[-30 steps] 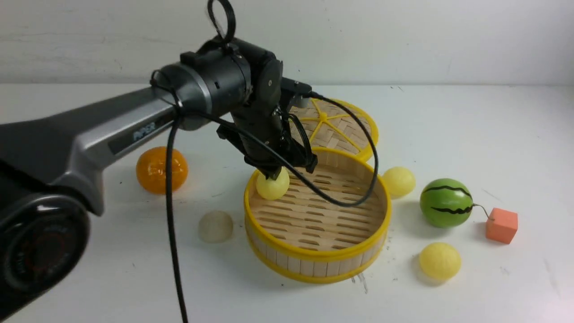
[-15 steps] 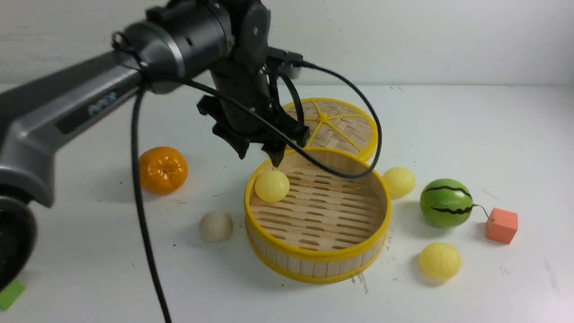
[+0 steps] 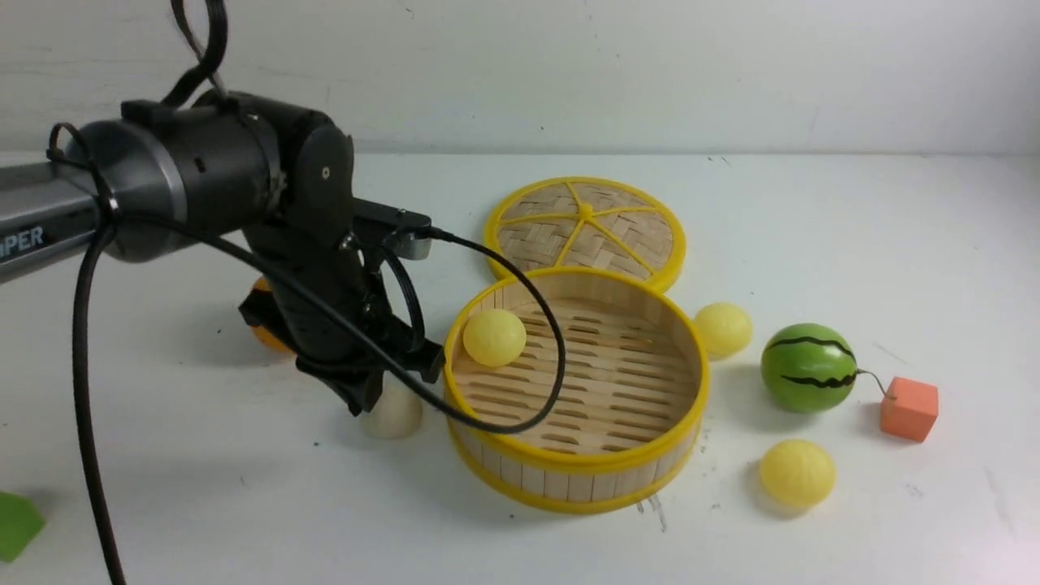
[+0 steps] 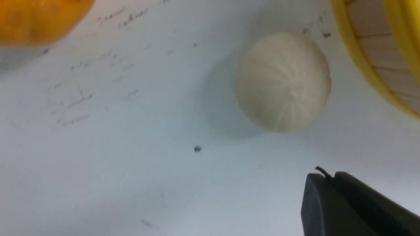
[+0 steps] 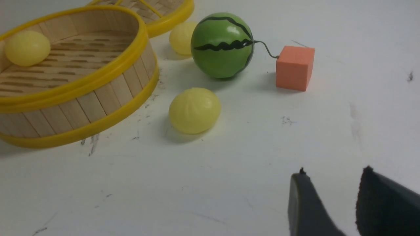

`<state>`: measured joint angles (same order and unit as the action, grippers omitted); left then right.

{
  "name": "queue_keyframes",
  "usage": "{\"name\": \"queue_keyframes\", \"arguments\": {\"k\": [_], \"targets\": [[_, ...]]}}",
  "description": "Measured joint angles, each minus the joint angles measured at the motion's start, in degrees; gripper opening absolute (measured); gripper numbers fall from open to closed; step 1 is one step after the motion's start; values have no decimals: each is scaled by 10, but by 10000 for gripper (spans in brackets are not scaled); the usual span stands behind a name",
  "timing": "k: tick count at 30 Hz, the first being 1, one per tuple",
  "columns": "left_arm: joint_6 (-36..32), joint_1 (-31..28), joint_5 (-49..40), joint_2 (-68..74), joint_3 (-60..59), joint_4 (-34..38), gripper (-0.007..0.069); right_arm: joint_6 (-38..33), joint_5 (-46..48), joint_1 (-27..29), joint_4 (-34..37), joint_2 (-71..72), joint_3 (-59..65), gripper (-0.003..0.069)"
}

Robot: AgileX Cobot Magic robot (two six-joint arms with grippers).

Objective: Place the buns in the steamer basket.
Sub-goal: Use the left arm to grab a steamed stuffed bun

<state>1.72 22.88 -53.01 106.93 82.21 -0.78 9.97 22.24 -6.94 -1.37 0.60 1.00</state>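
A: White worktop [image 3: 812, 244], plain white wall [image 3: 650, 65] behind. We log the steamer basket [image 3: 569, 479] first?

B: Yes. It stands mid-worktop, uncovered. Its lid [image 3: 585, 223] lies flat right behind it; we can't tell if they touch.

A: We count four buns. The first yellow bun [image 3: 494, 336] lies inside the basket, against the left side of its wall.

B: The second yellow bun [image 3: 722, 329] is outside on the worktop, just beside the basket's right side. The third yellow bun [image 3: 796, 473] is on the worktop too, front right, apart from the basket.

A: The off-white bun [image 4: 283, 82], pleated, sits on the worktop just left of the basket.

B: The left pincer [image 4: 329, 178] is low beside that bun, not touching it. In its wrist view we see the fingers pressed together, gripping nothing.

A: The right pincer [image 5: 334, 171] shows only in its own wrist view. It is spread, with nothing between its fingers, over bare worktop and well apart from the third yellow bun.

B: As extras we note a tangerine [image 4: 36, 19], mostly hidden behind the left arm. A watermelon ball [image 3: 808, 367] sits right of the second yellow bun, with an orange cube [image 3: 908, 408] just beside it.
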Motion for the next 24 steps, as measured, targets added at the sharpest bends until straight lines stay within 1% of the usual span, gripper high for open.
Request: {"name": "queue_keyframes", "arguments": {"k": [4, 6, 8, 11, 13, 15, 16, 19, 24], "targets": [[-1, -1, 37, 7, 0, 2, 70, 0, 0, 0, 0, 0, 0, 239], [-2, -5, 58, 10, 0, 3, 133, 0, 0, 0, 0, 0, 0, 239], [-4, -13, 65, 15, 0, 11, 181, 0, 0, 0, 0, 0, 0, 239], [-12, -29, 76, 25, 0, 30, 237, 0, 0, 0, 0, 0, 0, 239], [-21, -37, 80, 28, 0, 47, 253, 0, 0, 0, 0, 0, 0, 239], [-46, -45, 81, 33, 0, 72, 269, 0, 0, 0, 0, 0, 0, 239], [-74, -47, 81, 35, 0, 95, 272, 0, 0, 0, 0, 0, 0, 239], [-116, -47, 81, 39, 0, 127, 272, 0, 0, 0, 0, 0, 0, 239], [-135, -47, 84, 50, 0, 126, 272, 0, 0, 0, 0, 0, 0, 239]]}}
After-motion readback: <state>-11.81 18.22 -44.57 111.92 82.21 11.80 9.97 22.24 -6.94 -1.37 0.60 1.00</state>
